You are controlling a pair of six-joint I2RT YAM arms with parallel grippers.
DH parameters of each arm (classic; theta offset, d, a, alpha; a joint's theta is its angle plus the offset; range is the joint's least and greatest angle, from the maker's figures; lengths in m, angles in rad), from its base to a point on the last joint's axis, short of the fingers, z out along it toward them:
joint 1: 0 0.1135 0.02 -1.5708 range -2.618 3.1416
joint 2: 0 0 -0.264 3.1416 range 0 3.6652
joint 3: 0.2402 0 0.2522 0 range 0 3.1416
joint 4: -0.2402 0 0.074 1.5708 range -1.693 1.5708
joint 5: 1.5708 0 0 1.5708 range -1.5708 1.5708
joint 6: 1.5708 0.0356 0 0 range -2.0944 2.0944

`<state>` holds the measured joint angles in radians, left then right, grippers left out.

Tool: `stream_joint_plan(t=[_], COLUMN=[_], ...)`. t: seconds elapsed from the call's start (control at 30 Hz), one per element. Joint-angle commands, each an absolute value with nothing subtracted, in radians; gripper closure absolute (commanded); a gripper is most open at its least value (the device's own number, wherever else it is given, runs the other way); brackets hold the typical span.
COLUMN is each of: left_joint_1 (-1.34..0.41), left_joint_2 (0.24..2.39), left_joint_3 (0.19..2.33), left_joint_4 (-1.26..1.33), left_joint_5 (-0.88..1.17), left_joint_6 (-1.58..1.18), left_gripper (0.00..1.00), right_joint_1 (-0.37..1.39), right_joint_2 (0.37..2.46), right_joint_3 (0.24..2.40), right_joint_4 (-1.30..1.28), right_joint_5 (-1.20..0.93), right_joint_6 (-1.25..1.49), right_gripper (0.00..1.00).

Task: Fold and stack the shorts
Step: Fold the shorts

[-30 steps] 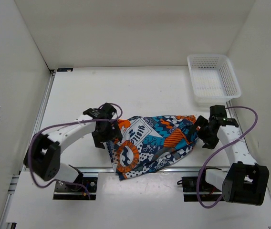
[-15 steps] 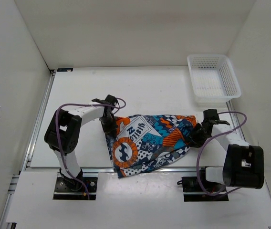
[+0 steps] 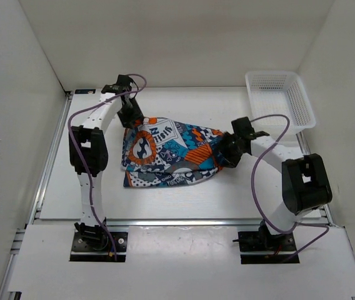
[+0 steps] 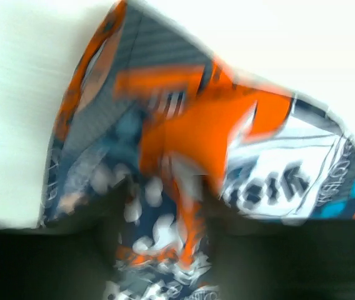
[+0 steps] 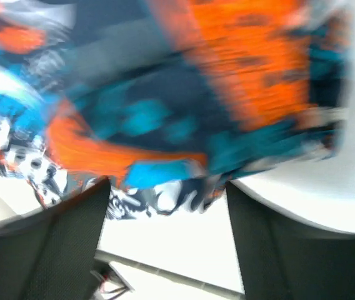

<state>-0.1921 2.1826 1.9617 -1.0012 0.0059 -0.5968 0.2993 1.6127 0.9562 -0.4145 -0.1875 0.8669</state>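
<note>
The shorts (image 3: 171, 156) lie folded over in a flat bundle at mid-table, print up. My left gripper (image 3: 132, 117) is at their far left corner. In the left wrist view its dark fingers (image 4: 84, 250) stand apart, and a loose bunch of the shorts (image 4: 190, 119) fills the gap at the left gripper (image 4: 165, 200). My right gripper (image 3: 226, 153) is at the shorts' right end. In the right wrist view the right gripper (image 5: 168, 187) is open, with the hem of the shorts (image 5: 165, 94) at the tips of its fingers (image 5: 59, 244) and white table showing between them.
A white mesh basket (image 3: 280, 74) stands at the far right corner of the table (image 3: 184, 103). White walls close in the left, back and right sides. A metal rail (image 3: 177, 220) runs along the near edge in front of the arm bases.
Both arms swung toward the back, dragging the shorts by their far edge so they now lie folded and farther back. Both grippers closed on the fabric, then widened again.
</note>
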Motion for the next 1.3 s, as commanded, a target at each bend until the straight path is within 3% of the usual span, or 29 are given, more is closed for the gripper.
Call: stream_joint_plan(t=[0.0,0.07,0.2,0.3,0.33,0.37,0.4,0.47,0.53,0.63,0.7,0.77,0.83,0.87,0.93,0.97,1.07,1.1,1.2,1.27], left_joint_1=[-0.164,-0.149,-0.089,-0.046,-0.037,-0.026,-0.026,-0.026,-0.026,-0.026,-0.026,-0.035,-0.035,-0.035,-0.035,-0.035,-0.035,-0.035,-0.035,-0.035], left_joint_2=[2.068,1.942,1.749,1.649,1.640,1.640,1.649,1.695,1.729,1.782,1.825,1.857,1.867,1.867,1.867,1.858,1.849,1.848,1.835,1.799], left_joint_3=[2.008,1.903,1.659,1.464,1.428,1.399,1.367,1.348,1.339,1.330,1.330,1.330,1.330,1.330,1.321,1.321,1.321,1.321,1.321,1.312], left_joint_4=[-1.141,-1.132,-1.086,-1.014,-0.994,-0.979,-0.968,-0.957,-0.946,-0.910,-0.900,-0.891,-0.891,-0.891,-0.891,-0.891,-0.891,-0.891,-0.891,-0.891], left_joint_5=[-0.046,-0.046,-0.055,-0.013,0.004,0.018,0.029,0.038,0.051,0.087,0.098,0.109,0.109,0.109,0.109,0.109,0.100,0.100,0.080,0.071], left_joint_6=[-0.540,-0.528,-0.508,-0.508,-0.508,-0.508,-0.508,-0.499,-0.488,-0.477,-0.477,-0.477,-0.468,-0.468,-0.468,-0.468,-0.468,-0.468,-0.477,-0.477], left_gripper=[0.26,0.03,0.02,0.46,0.57,0.61,0.56,0.29,0.21,0.21,0.27,0.39,0.54,0.74,0.90,0.90,0.90,0.90,0.90,0.90], right_joint_1=[0.367,0.367,0.319,0.289,0.288,0.288,0.288,0.288,0.278,0.268,0.259,0.259,0.259,0.259,0.259,0.259,0.259,0.259,0.259,0.259], right_joint_2=[1.568,1.501,1.375,1.322,1.322,1.333,1.347,1.391,1.429,1.491,1.531,1.589,1.626,1.626,1.658,1.669,1.700,1.710,1.710,1.687], right_joint_3=[1.063,1.037,0.937,0.894,0.894,0.894,0.913,0.949,0.986,1.038,1.064,1.100,1.114,1.114,1.124,1.135,1.158,1.158,1.167,1.167], right_joint_4=[-0.501,-0.531,-0.560,-0.572,-0.572,-0.572,-0.572,-0.572,-0.572,-0.572,-0.572,-0.581,-0.581,-0.581,-0.558,-0.558,-0.549,-0.549,-0.549,-0.549], right_joint_5=[-0.034,0.031,0.086,0.086,0.086,0.075,0.065,0.055,0.043,0.020,0.006,0.006,0.006,0.006,0.006,0.006,-0.018,-0.018,0.011,0.020], right_joint_6=[0.888,0.876,0.833,0.802,0.792,0.764,0.750,0.718,0.704,0.663,0.635,0.626,0.626,0.626,0.617,0.617,0.617,0.617,0.626,0.626], right_gripper=[0.17,0.12,0.13,0.26,0.36,0.38,0.40,0.41,0.43,0.43,0.33,0.30,0.34,0.40,0.47,0.56,0.72,0.82,0.96,0.96])
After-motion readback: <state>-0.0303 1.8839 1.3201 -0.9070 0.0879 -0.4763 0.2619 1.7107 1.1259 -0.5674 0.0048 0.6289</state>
